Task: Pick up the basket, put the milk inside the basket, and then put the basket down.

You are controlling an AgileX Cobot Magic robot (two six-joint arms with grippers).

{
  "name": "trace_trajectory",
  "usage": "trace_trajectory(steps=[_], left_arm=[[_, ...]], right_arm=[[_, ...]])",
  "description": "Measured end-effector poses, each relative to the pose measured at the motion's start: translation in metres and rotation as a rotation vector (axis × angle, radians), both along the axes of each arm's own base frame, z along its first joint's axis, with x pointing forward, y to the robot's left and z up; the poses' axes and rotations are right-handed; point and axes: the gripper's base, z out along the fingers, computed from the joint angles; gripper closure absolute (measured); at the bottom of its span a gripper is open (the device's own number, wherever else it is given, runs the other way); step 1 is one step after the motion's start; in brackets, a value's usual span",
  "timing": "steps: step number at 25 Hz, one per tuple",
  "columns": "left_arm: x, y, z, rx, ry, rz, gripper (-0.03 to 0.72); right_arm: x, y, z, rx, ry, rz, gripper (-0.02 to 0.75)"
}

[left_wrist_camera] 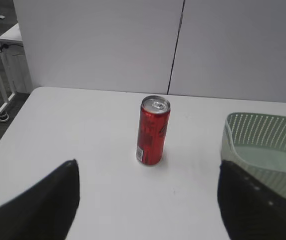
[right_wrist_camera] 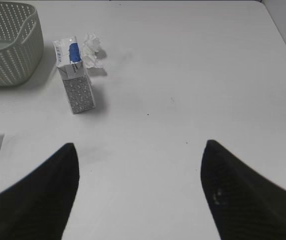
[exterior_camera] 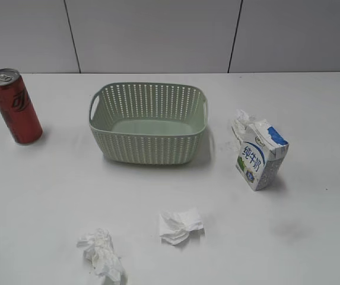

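A pale green perforated basket (exterior_camera: 149,122) stands empty on the white table at centre back; it also shows in the left wrist view (left_wrist_camera: 262,150) and the right wrist view (right_wrist_camera: 8,45). A white and blue milk carton (exterior_camera: 260,155) stands upright to the basket's right, also seen in the right wrist view (right_wrist_camera: 75,75). Neither arm shows in the exterior view. My left gripper (left_wrist_camera: 147,170) is open and empty, above the table short of a red can. My right gripper (right_wrist_camera: 139,152) is open and empty, well short of the carton.
A red drink can (exterior_camera: 14,105) stands at the back left, also in the left wrist view (left_wrist_camera: 153,131). Crumpled white tissues (exterior_camera: 240,122) lie at the front (exterior_camera: 180,225), front left (exterior_camera: 101,252) and behind the carton. The table's left edge shows in the left wrist view.
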Motion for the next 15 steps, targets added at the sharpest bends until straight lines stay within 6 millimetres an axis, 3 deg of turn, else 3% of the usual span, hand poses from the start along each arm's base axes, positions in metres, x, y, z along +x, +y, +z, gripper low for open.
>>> trace_trajectory(steps=[5, 8, 12, 15], left_arm=[[0.055, -0.004, 0.039, -0.068, 0.032, -0.031, 0.026], [0.099, -0.009, 0.057, -0.100, 0.097, -0.084, 0.027], [0.158, -0.016, 0.069, -0.154, 0.222, -0.148, 0.031], [0.198, -0.023, 0.068, -0.173, 0.346, -0.201, 0.034]], right_arm=[[0.000, 0.000, 0.000, 0.000, 0.000, 0.000, 0.162], [0.000, 0.000, 0.000, 0.000, 0.000, 0.000, 0.162], [0.000, 0.000, 0.000, 0.001, 0.000, 0.001, 0.162], [0.000, 0.000, 0.000, 0.001, 0.000, 0.001, 0.162]])
